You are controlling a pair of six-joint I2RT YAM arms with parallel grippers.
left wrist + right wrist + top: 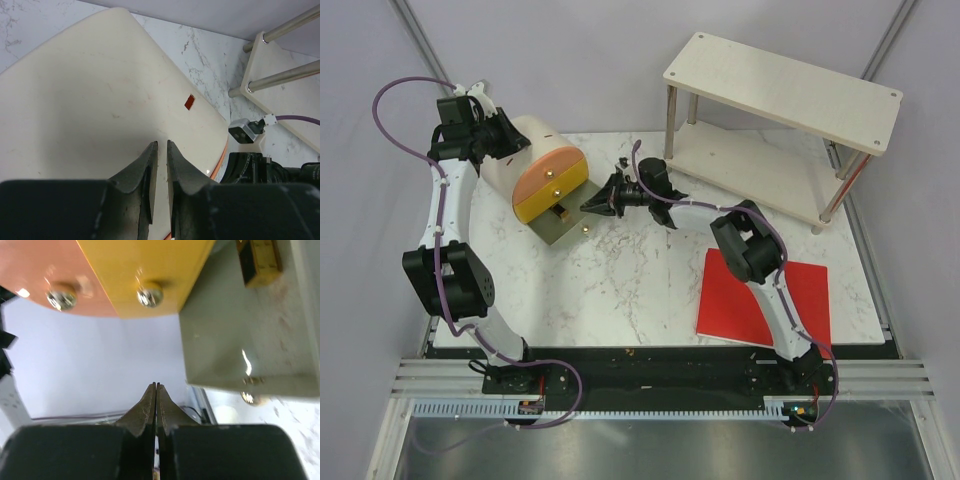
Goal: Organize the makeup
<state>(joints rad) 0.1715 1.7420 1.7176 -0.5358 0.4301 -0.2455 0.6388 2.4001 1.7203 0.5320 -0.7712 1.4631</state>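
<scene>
On the marble desk (pixel 620 280), a domed case (pixel 535 150) with a cream shell and an orange-and-yellow front is seen in the upper left of the top view. A grey-green drawer (pixel 558 228) stands out from its base towards the lower right. Of the makeup, only a gold-and-black lipstick (pixel 257 262) can be made out. It lies inside that drawer, at the upper right of the right wrist view, close to the yellow front. The left hand (pixel 161 145) is laid against the cream shell at the back of the case. Its fingers are parted by a narrow slit and nothing is seen between them. A small red sticker (pixel 189 102) is found on the shell above and to the right of the fingertips. The right hand (pixel 156 386) is clenched with its tips pressed together and nothing is gripped. In the top view it is placed just beside the right edge of the drawer, though contact cannot be judged. Two brass knobs (pixel 149 294) are seen on the case front above it, and a third knob (pixel 250 397) on the drawer's face. A red sheet (pixel 760 300) lies flat at the lower right of the desk, partly covered by the right arm. A two-tier shelf (pixel 780 85) stands at the upper right.
</scene>
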